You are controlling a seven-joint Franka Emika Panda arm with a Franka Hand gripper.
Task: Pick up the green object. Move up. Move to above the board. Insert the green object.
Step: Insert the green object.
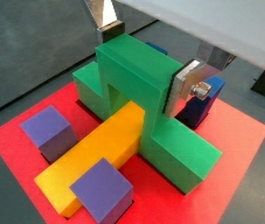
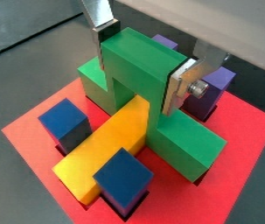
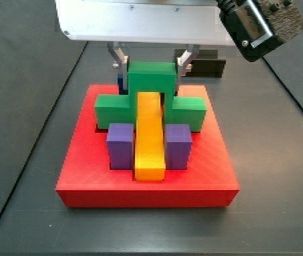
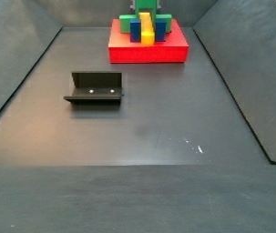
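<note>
The green object (image 1: 135, 79) stands on the red board (image 1: 233, 140), its raised middle cube arching over the long yellow bar (image 1: 94, 157) and its side cubes down on the board. My gripper (image 1: 146, 61) is over the board, its two fingers pressed on opposite faces of the middle cube, shut on it. Both wrist views show this, as with the green object (image 2: 141, 70) and gripper (image 2: 142, 63). In both side views the green object (image 3: 150, 80) (image 4: 144, 9) sits across the middle of the board (image 3: 147, 190) (image 4: 148, 53) under the gripper (image 3: 151, 60).
Two purple blocks (image 3: 119, 140) (image 3: 178, 140) flank the yellow bar (image 3: 148, 140) near the board's front. Blue blocks (image 2: 65, 122) (image 2: 125, 179) flank it on the other side. The fixture (image 4: 95, 88) stands on the dark floor away from the board. Dark walls enclose the floor.
</note>
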